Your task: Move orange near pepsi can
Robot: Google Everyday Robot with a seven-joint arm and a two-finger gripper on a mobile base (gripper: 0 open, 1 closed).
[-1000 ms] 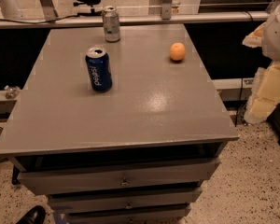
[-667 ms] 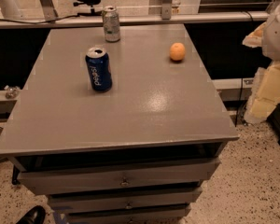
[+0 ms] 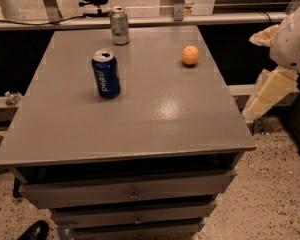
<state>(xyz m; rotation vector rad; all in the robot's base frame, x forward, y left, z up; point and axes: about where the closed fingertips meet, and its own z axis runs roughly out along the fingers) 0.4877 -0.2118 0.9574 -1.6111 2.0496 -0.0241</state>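
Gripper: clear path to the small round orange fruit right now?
Probably yes: the gripper hangs just past the right edge of the grey table, and only bare tabletop lies between it and the small round orange fruit.

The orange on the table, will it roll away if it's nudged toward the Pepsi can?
Probably rolls: the orange is round and the table top is flat and glossy. Likely firm enough to grip, though its curve could slip. The hand is off the table's right edge, not touching it.
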